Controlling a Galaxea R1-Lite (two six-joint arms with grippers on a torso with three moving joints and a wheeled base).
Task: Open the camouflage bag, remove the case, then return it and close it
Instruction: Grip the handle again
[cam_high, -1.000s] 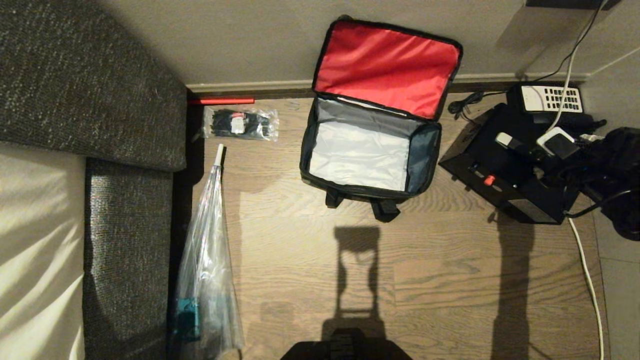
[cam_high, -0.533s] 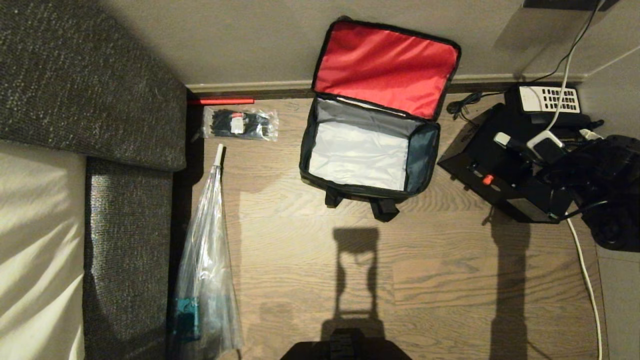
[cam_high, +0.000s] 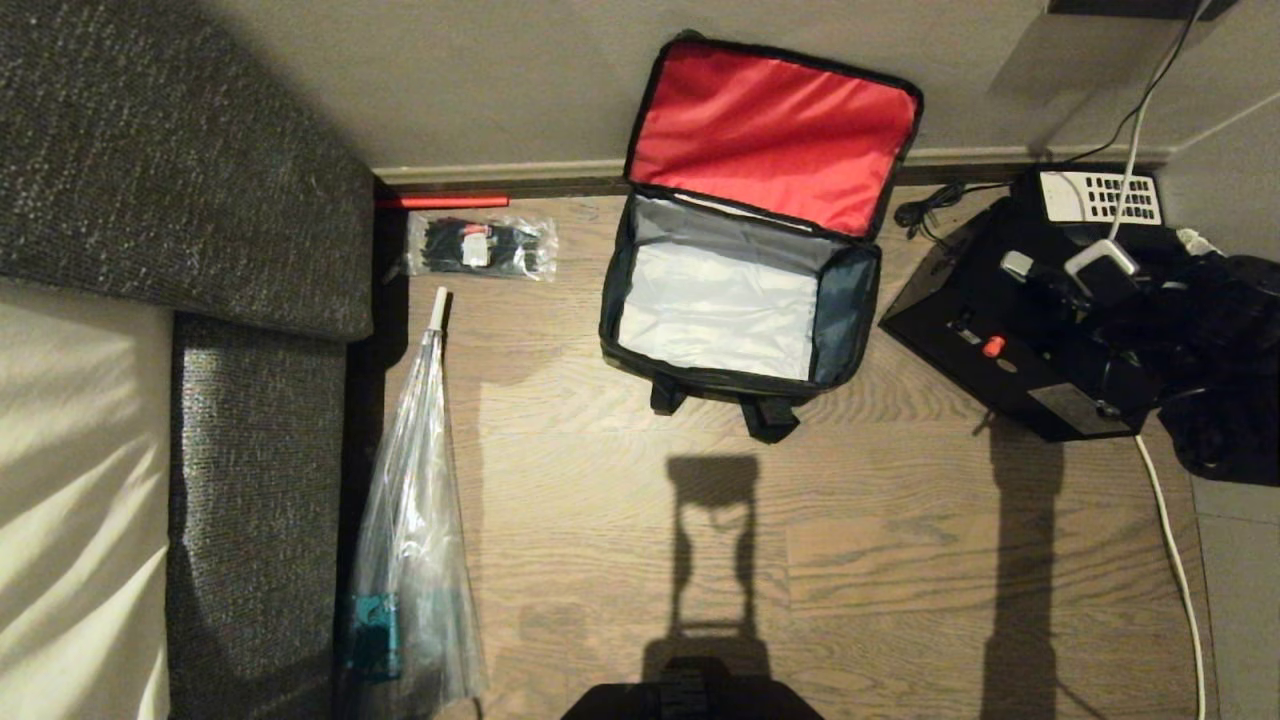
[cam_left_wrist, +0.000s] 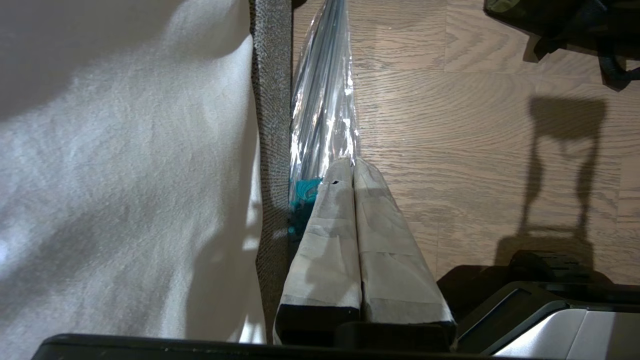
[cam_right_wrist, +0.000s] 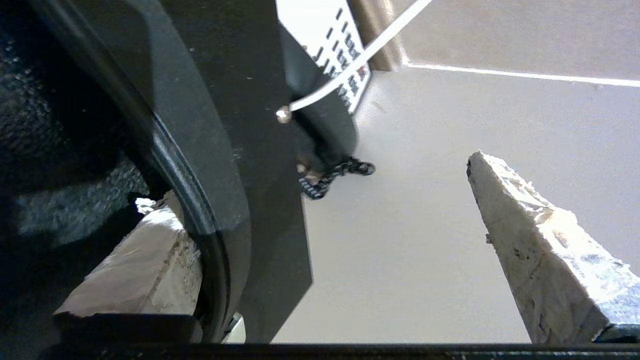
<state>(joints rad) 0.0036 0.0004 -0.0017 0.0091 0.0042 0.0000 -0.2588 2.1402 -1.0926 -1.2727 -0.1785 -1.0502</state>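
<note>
The bag (cam_high: 740, 290) lies open on the wood floor (cam_high: 900, 560), its red-lined lid (cam_high: 770, 135) folded back against the wall and its pale grey inside bare. The case (cam_high: 1010, 340) is out of the bag: it sits on the floor just beside the bag's right end, turned at an angle, with a small red knob (cam_high: 992, 347) facing up.

The right claw (cam_high: 1075, 275) is at the case, on the side away from the bag. Its jaws stand wide apart; in the right wrist view one padded finger (cam_right_wrist: 545, 260) stands free in front of the grey side wall, while the other finger (cam_right_wrist: 135, 270) sits close behind a curved black edge. The black face of the case (cam_right_wrist: 260, 150) runs between the two fingers, but whether either finger presses on it cannot be told, so no hold on the case is shown.

Beyond the case from the bag, against the wall, is a telephone (cam_high: 1100, 197) with a white keypad, and a white cable (cam_high: 1175, 560) trails along the floor.

The left claw (cam_left_wrist: 352, 167) is parked well away from the bag, beside the sofa (cam_high: 180, 180), fingers pressed together with nothing between them, above a clear umbrella (cam_high: 415, 560). A packet of black ties (cam_high: 480, 247) lies near the wall, to the left of the bag.
</note>
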